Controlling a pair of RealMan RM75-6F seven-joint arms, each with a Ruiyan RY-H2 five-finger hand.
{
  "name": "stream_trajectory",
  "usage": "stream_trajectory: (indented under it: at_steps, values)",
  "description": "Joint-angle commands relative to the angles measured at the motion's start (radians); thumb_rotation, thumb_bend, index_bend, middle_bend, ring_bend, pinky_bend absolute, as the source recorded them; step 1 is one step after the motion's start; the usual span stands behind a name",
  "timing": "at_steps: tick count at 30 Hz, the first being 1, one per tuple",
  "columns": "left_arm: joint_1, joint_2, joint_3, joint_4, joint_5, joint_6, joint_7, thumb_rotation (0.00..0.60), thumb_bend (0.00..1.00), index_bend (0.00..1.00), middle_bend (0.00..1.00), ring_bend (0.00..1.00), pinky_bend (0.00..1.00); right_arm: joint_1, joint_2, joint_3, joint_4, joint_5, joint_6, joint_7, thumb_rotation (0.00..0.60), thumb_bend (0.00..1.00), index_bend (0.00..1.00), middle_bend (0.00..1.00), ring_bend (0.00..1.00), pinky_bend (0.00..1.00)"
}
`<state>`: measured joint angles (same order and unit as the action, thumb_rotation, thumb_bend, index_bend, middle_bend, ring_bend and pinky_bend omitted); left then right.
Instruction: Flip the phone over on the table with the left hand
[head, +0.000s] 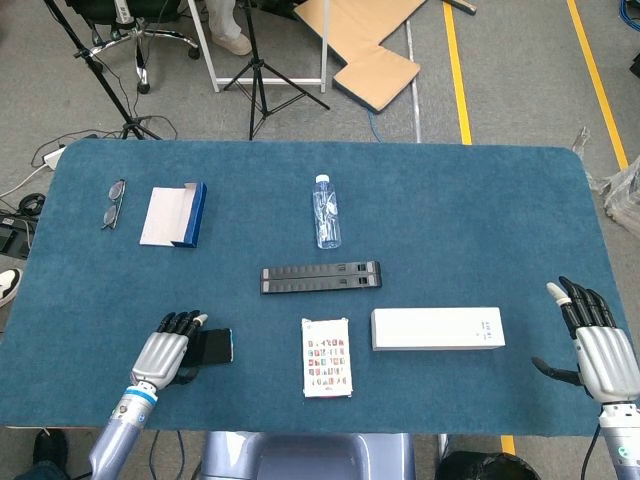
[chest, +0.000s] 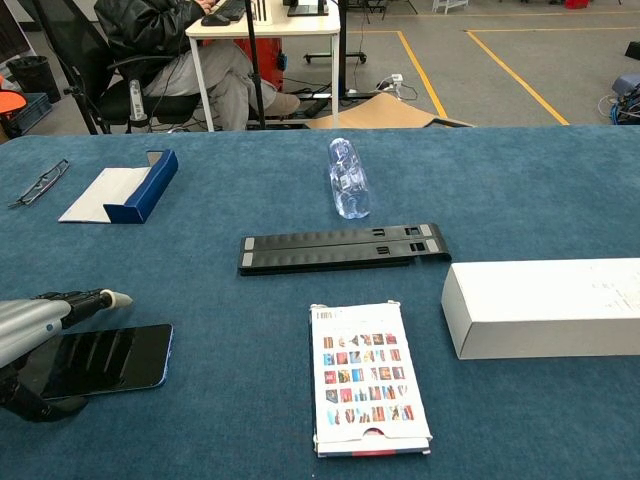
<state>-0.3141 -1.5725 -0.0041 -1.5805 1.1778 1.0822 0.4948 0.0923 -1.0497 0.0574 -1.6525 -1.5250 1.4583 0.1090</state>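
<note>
The left hand (head: 163, 353) lies over the near-left end of the phone (chest: 105, 357), its fingers (chest: 82, 300) stretched forward and only slightly apart above the dark glass, the thumb tucked low at the phone's near edge. Whether it has a real hold yet I cannot tell; it reads as settling in for a grip at the edge, likely so the phone can be tipped up and turned. The phone lies flat, screen up, on the blue worktop (head: 480, 220), near the front-left edge. Just to its right sits a printed card pack (head: 326, 356), then a long white box (head: 437, 328); a black folded stand (head: 320, 277) lies behind them. The right hand (head: 596, 340) rests far off at the front-right corner, fingers spread and empty, well clear of the job.
</note>
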Motion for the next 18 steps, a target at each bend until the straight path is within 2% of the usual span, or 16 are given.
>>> stream_trajectory:
  at_steps: [1, 3, 13, 18]
  values:
    - [-0.005, 0.000, 0.001, 0.006, -0.004, -0.003, -0.004, 0.600, 0.34, 0.00, 0.00, 0.00, 0.03, 0.000, 0.000, 0.000, 0.000, 0.001, -0.001, 0.000, 0.600, 0.00, 0.00, 0.00, 0.00, 0.00]
    - [-0.006, -0.001, 0.003, 0.010, 0.001, -0.001, -0.008, 0.600, 0.37, 0.01, 0.00, 0.02, 0.05, 0.000, 0.000, 0.000, 0.000, 0.001, -0.001, -0.001, 0.600, 0.00, 0.00, 0.00, 0.00, 0.00]
    - [0.007, 0.005, 0.040, 0.025, 0.083, 0.058, -0.012, 0.600, 0.80, 0.27, 0.22, 0.20, 0.20, 0.003, -0.002, 0.000, 0.002, 0.002, -0.004, 0.003, 0.600, 0.00, 0.00, 0.00, 0.00, 0.00]
    - [0.002, 0.053, 0.053, -0.050, 0.065, 0.038, 0.009, 0.600, 0.87, 0.29, 0.26, 0.25, 0.26, 0.003, -0.002, -0.001, 0.000, 0.002, -0.005, 0.003, 0.600, 0.00, 0.00, 0.00, 0.00, 0.00]
